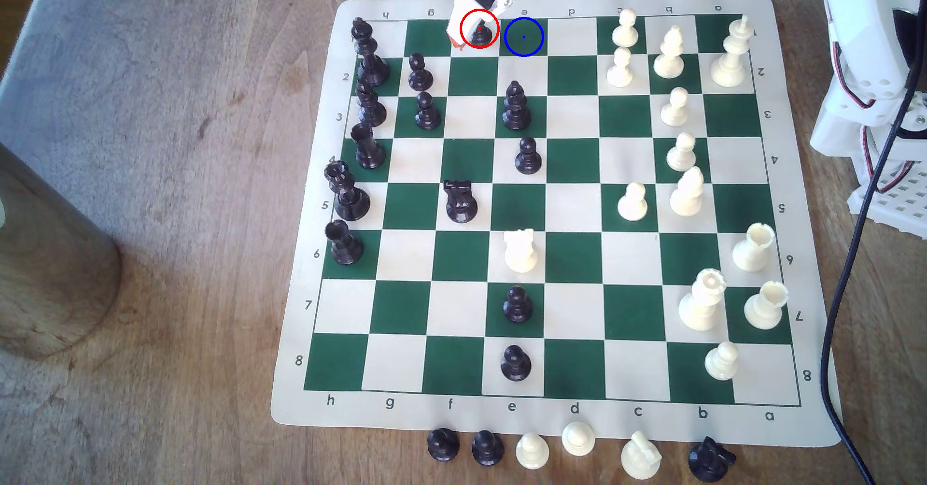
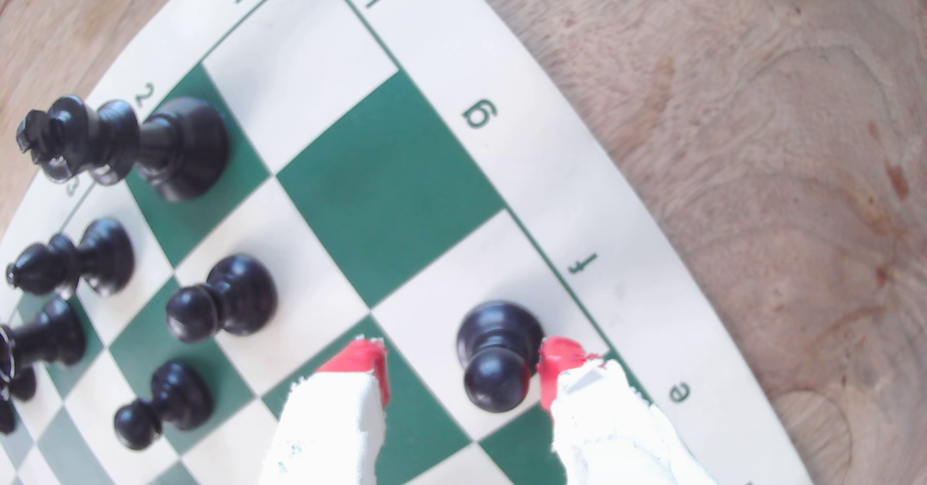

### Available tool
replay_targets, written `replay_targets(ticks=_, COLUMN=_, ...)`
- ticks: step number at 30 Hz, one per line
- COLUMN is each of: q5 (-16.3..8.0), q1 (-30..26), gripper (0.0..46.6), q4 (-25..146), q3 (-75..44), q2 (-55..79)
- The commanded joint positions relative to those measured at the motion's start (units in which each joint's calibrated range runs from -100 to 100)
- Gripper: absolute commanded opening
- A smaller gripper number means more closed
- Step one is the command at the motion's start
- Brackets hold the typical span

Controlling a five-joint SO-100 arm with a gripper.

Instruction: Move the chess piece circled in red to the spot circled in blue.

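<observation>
Straddling the black pawn (image 2: 496,357), the gripper (image 2: 459,369) is seen in the wrist view with its jaws spread wide. One red-tipped finger (image 2: 559,364) is pressed against, or at least just beside, the pawn's collar; contact cannot be settled from this angle. The other finger (image 2: 363,364) is set well apart from the piece, over the neighbouring green square. Nothing is clamped. The pawn is stood upright on a cream square at the board's (image 1: 572,430) far edge, in the file lettered f, and is ringed in red in the exterior view (image 1: 480,33). The spot (image 1: 523,37), a green square ringed in blue, is found directly beside it on the exterior view's right. The gripper (image 1: 464,38) is lowered over the pawn from the far side.
</observation>
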Motion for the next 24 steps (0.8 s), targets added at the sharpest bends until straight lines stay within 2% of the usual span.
replay_targets(ticks=1, q5=0.0, q1=0.3, gripper=16.0, q4=-0.7, q3=-5.3, q2=-1.9)
replay_targets(ticks=11, q5=-0.7, q1=-0.1, gripper=13.7, q4=-1.8, q3=-4.9, q2=-1.8)
replay_targets(ticks=16, q5=-0.8, q1=-0.1, gripper=5.1, q4=-1.7, q3=-4.8, q2=-2.0)
replay_targets(ticks=17, q5=-0.9, q1=-0.1, gripper=0.3, q4=-1.7, q3=-4.7, q2=-2.2)
replay_targets(ticks=24, q5=-0.9, q1=-0.1, gripper=0.2, q4=-1.5, q3=-4.6, q2=-2.8)
